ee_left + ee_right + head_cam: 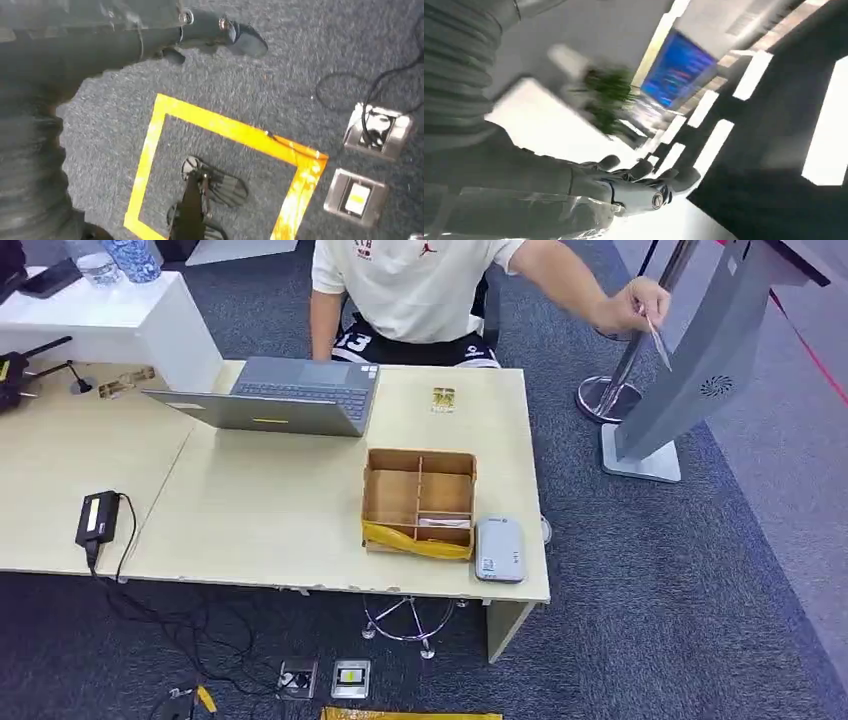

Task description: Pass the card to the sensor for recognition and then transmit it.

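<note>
The table (250,530) has a smooth, pale wood look. The box (419,502) on it is plain brown wood. The floor (690,620) is rough carpet — dark and fuzzy. The stand (690,380) looks like matt grey metal.

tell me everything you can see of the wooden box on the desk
The wooden box is a low, open-topped tray of light brown wood, split by thin dividers into several compartments. It sits flat near the desk's front right corner, squared to the edge. A yellow strip lies along its front compartment, and something pale lies in a right-hand slot. A grey sensor lies just to its right, close beside it. A laptop stands behind and to its left, apart from it.
</note>
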### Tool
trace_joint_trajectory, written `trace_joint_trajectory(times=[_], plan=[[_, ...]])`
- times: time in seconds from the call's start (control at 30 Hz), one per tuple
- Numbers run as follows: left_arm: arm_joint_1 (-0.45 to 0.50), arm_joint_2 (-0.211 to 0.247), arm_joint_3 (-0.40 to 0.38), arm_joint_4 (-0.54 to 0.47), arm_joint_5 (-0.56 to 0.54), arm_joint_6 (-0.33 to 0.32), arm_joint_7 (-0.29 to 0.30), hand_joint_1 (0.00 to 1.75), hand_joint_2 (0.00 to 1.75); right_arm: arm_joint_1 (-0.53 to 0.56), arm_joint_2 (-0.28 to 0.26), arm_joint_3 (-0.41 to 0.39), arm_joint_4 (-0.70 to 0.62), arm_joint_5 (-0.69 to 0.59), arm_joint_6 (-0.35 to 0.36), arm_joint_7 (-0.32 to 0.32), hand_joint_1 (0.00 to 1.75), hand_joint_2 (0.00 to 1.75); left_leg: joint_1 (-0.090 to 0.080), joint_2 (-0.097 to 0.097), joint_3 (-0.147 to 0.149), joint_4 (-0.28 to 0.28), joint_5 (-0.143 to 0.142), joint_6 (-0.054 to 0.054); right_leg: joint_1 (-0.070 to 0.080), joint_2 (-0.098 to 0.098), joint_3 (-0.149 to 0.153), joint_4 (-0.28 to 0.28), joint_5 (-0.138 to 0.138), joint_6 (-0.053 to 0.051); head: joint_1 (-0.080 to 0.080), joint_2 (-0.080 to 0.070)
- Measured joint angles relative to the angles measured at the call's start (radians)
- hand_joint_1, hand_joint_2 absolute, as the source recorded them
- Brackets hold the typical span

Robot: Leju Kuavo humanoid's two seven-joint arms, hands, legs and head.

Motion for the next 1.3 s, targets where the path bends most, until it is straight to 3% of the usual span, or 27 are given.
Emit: trace_joint_trajectory(times=[0.1,0.17,0.37,0.57,0.7,0.83,1.0,1.3], plan=[[0.000,-0.002,-0.001,0.000,0.000,-0.012,-0.011,0.00,1.75,-0.112,0.047,0.003,-0.123,0.051,0.023,0.006,0.00,1.75,0.000,-0.001,0.000,0.000,0.000,-0.001,0.001,0.000,0.000,0.000,0.000,0.000,-0.001,0.000],[-0.001,-0.003,-0.002,0.000,0.000,-0.019,-0.011,0.00,1.75,-0.161,0.089,0.011,-0.183,0.073,0.074,0.010,0.00,1.75,0.001,0.000,-0.003,-0.001,0.000,-0.001,0.001,0.000,0.001,0.001,0.000,0.000,0.001,0.000],[-0.009,-0.004,-0.011,0.000,-0.015,-0.045,-0.031,0.00,1.75,-0.249,0.293,0.124,-0.301,0.222,0.404,0.044,0.00,1.75,0.003,0.005,0.001,-0.001,0.001,-0.002,0.004,0.005,0.000,0.000,0.002,-0.002,0.001,0.000],[-0.012,0.000,-0.025,0.000,-0.024,-0.055,-0.039,0.00,1.75,-0.215,0.518,0.273,-0.272,0.290,0.573,0.081,0.00,1.75,0.006,0.003,-0.001,-0.001,0.004,-0.005,0.006,0.003,-0.003,0.000,0.003,-0.005,0.000,0.000],[-0.011,0.002,-0.029,0.001,-0.038,-0.053,-0.039,0.00,1.75,-0.164,0.618,0.353,-0.202,0.385,0.584,0.145,0.00,1.75,0.007,0.002,-0.002,-0.001,0.004,-0.006,0.007,0.002,-0.004,0.000,0.003,-0.005,0.000,0.000],[-0.009,0.002,-0.039,0.002,-0.047,-0.042,-0.030,0.00,1.75,-0.129,0.684,0.396,-0.097,0.430,0.539,0.165,0.00,1.75,0.007,0.003,-0.003,-0.001,0.004,-0.006,0.007,0.003,-0.005,-0.001,0.003,-0.005,0.000,0.000],[-0.007,0.004,-0.050,0.002,-0.056,-0.037,-0.027,0.00,1.75,-0.120,0.723,0.424,-0.019,0.443,0.524,0.177,0.00,1.75,0.007,0.003,-0.003,0.000,0.003,-0.006,0.007,0.003,-0.006,-0.002,0.003,-0.005,0.001,0.000],[-0.017,0.003,-0.070,0.002,-0.095,-0.035,-0.006,0.00,1.75,-0.095,0.739,0.436,0.055,0.453,0.462,0.193,0.00,1.75,0.007,0.005,-0.003,0.000,0.003,-0.006,0.007,0.007,-0.007,-0.002,0.004,-0.005,0.000,0.000]])
